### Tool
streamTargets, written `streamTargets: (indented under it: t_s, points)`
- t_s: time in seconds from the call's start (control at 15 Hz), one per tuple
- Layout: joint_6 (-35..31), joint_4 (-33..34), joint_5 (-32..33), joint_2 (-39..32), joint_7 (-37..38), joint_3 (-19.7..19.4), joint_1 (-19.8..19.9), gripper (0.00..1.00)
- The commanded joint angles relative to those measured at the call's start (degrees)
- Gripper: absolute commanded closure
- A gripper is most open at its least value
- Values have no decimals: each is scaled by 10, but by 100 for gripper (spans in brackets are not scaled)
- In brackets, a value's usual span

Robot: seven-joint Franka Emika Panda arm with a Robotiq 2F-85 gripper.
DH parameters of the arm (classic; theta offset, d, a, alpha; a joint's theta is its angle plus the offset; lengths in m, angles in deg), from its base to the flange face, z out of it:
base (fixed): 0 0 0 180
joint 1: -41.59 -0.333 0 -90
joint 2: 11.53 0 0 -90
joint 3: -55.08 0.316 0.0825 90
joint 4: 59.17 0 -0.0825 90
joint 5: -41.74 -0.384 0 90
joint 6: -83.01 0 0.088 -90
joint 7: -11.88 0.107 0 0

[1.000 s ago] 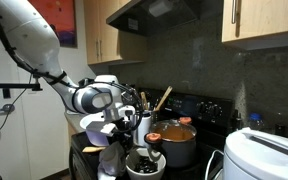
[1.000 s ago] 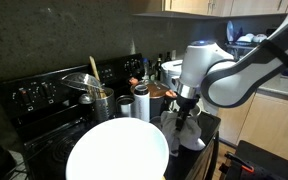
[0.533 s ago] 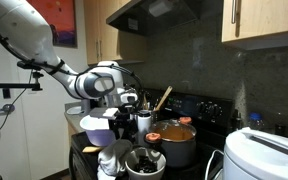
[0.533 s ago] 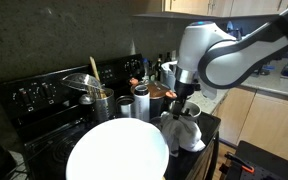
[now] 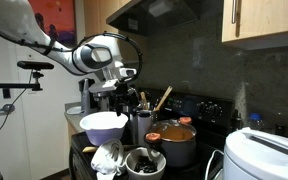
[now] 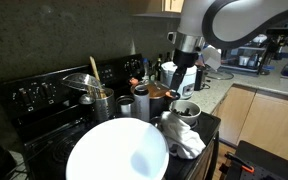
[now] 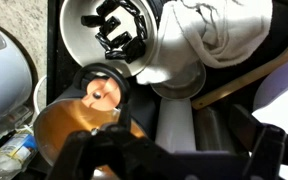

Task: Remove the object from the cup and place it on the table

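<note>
A white cup (image 7: 119, 30) holding several black pieces stands at the front of the stove; it shows in both exterior views (image 5: 142, 162) (image 6: 187, 110). A crumpled white cloth (image 7: 219, 30) lies right beside it on the surface, also seen in both exterior views (image 5: 106, 158) (image 6: 187, 142). My gripper (image 5: 112, 88) (image 6: 184, 78) hangs high above the cup and cloth. It looks open and empty, with its dark fingers at the bottom of the wrist view (image 7: 174, 162).
A steel pot of orange contents (image 5: 174, 138) (image 7: 74, 125), a white bowl (image 5: 102, 125) (image 6: 117, 152), metal cylinders and a utensil holder with a wooden spoon (image 6: 96, 95) crowd the stove. A white rice cooker (image 5: 264, 155) stands at one side.
My gripper has risen from down at the cloth to well above it and the cup. The cloth stays on the surface beside the cup.
</note>
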Motion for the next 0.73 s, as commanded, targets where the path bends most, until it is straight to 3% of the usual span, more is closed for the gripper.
streamTargets:
  t_s: [0.0,0.67]
  points:
    - [33,32,-14,14,-16,1,-4,0]
    - [20,39,-12,17,-2,5,0,0]
